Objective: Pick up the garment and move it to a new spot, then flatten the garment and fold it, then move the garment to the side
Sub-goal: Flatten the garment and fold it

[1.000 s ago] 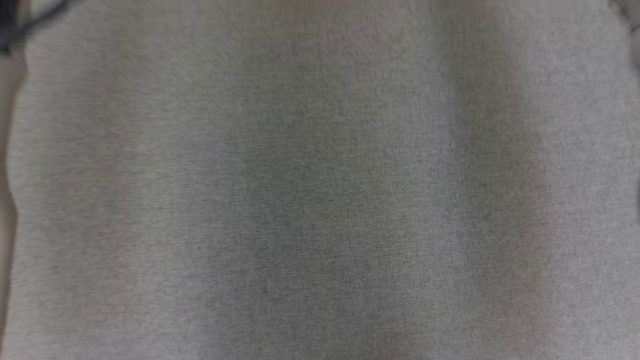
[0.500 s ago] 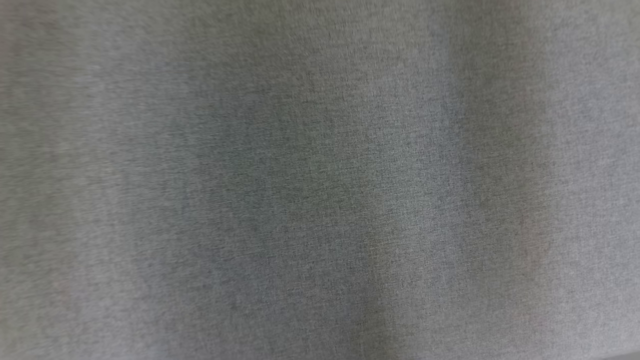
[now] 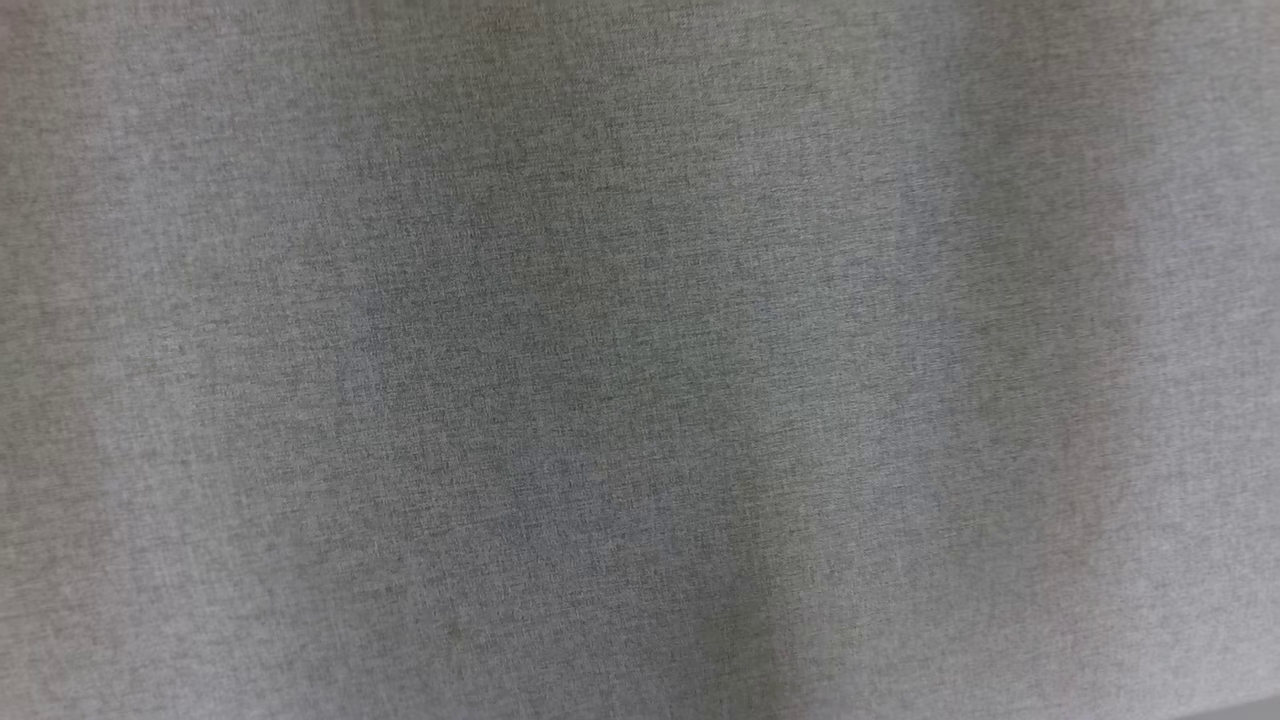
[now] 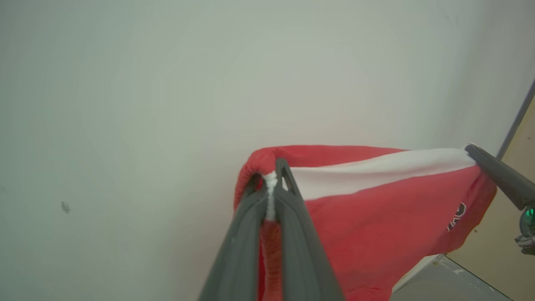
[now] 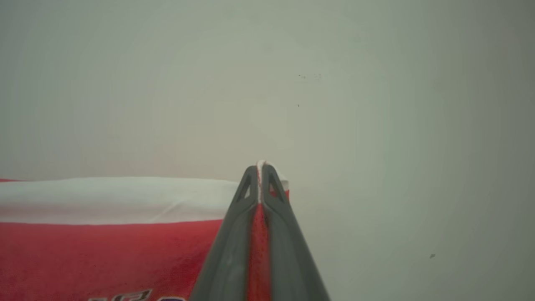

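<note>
- Close before our head camera: grey woven cloth (image 3: 640, 360), blurred.
- Our left pincer (image 4: 271, 179) is clamped tight on a bunched corner of the red garment (image 4: 376, 213).
- Our right pincer (image 5: 260, 169) pinches the other top corner, jaws closed.
- The garment is held up, stretched between them (white band on top, lettering lower down).
- Behind it, a pale wall (image 4: 167, 83).

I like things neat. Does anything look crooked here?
The red cloth garment with a white band is stretched between the left gripper and right gripper; its corner bunches beside the left one. Nothing looks torn.
</note>
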